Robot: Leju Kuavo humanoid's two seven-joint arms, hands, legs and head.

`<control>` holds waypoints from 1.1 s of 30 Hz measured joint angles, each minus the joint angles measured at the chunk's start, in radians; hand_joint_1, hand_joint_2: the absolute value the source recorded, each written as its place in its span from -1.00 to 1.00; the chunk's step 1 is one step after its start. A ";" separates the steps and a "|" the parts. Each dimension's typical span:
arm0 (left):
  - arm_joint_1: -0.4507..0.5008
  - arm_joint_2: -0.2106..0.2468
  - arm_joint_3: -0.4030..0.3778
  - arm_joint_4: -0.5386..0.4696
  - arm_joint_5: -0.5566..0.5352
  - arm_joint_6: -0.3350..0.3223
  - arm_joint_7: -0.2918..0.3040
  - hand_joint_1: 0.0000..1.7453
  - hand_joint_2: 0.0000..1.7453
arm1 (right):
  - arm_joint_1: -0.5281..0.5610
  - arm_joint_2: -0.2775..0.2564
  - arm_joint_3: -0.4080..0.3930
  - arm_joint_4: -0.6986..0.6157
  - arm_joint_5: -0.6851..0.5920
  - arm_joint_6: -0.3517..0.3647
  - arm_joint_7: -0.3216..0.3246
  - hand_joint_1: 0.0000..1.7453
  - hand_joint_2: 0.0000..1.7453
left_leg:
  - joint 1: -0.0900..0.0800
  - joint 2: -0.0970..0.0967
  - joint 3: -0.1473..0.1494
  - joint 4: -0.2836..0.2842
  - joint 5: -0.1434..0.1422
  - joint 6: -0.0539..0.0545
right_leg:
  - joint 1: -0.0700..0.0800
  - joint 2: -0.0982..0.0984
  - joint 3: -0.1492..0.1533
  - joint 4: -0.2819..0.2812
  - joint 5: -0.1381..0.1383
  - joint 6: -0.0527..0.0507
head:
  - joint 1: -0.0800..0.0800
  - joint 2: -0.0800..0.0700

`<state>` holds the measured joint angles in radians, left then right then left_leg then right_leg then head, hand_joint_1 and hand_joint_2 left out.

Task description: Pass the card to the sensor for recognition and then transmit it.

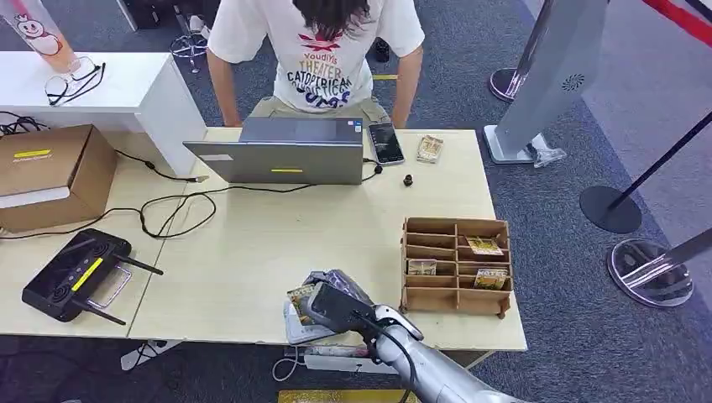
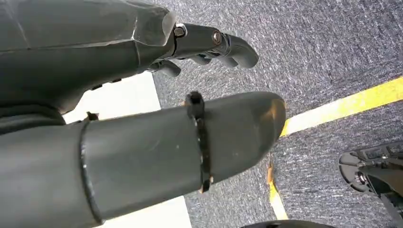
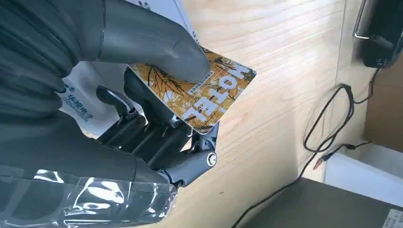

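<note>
Right hand (image 1: 329, 304) sits low over the near edge of the wooden table (image 1: 252, 252), clamped on the card (image 1: 299, 302). In the right wrist view the thumb (image 3: 157, 50) presses down on the card (image 3: 199, 92), fingers (image 3: 157, 137) underneath; the card is orange-yellow with white lettering and sticks out past the fingertips. Under the hand lies a white flat device with blue print (image 3: 85, 102), probably the sensor; I can't tell whether the card touches it.

Left hand (image 2: 142, 118) hangs over grey carpet with a yellow floor line (image 2: 342, 107). Fingers (image 2: 223, 45) curl a little, apart from the thumb, nothing in them.

To the right of the right hand stands a wooden compartment rack (image 1: 456, 267) with a few cards in its slots. Further back: a grey laptop (image 1: 285, 149), a phone (image 1: 385, 143), another card (image 1: 430, 149) beside it. A person in a white T-shirt (image 1: 323, 50) leans at the far edge. At the left, a black remote controller, a cardboard box (image 1: 52, 175), and black cables (image 1: 176, 206) across the top.
</note>
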<state>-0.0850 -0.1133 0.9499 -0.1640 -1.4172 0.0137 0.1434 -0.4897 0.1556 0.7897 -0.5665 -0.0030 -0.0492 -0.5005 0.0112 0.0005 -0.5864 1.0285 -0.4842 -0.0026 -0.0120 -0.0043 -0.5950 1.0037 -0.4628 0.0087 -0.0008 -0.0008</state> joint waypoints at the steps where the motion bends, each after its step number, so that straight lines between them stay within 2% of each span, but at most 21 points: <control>1: 0.000 0.000 0.000 0.000 0.000 0.000 0.000 -1.00 -1.00 | 0.000 0.000 0.000 0.002 0.000 -0.003 0.000 1.00 1.00 | 0.000 0.000 0.000 0.000 0.000 0.000 | 0.000 0.000 0.000 0.000 0.000 0.000 | 0.000 0.000; 14: 0.000 -0.001 0.000 0.000 -0.006 -0.001 -0.005 -1.00 -1.00 | -0.001 0.000 -0.006 0.042 0.017 -0.043 -0.003 1.00 1.00 | 0.000 0.000 0.000 0.000 0.000 0.000 | 0.000 0.000 0.000 0.000 0.000 0.000 | 0.000 0.000; 18: 0.000 0.005 0.000 0.000 -0.013 -0.031 -0.021 -1.00 -1.00 | -0.001 0.000 -0.009 0.053 0.021 -0.059 -0.003 1.00 1.00 | 0.000 0.000 0.000 0.000 0.000 0.000 | 0.000 0.000 0.000 0.000 0.000 0.000 | 0.000 0.000; 33: -0.002 0.010 0.000 0.000 -0.021 -0.039 -0.029 -1.00 -1.00 | 0.000 0.000 -0.029 0.072 0.036 -0.093 -0.011 1.00 1.00 | 0.000 0.000 0.000 0.000 0.000 0.000 | 0.000 0.000 0.000 0.000 0.000 0.000 | 0.000 0.000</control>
<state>-0.0866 -0.1030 0.9503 -0.1640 -1.4378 -0.0252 0.1148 -0.4897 0.1560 0.7610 -0.4948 0.0328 -0.1422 -0.5112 0.0112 0.0006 -0.5862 1.0285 -0.4841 -0.0026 -0.0120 -0.0042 -0.5950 1.0037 -0.4628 0.0087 -0.0008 -0.0008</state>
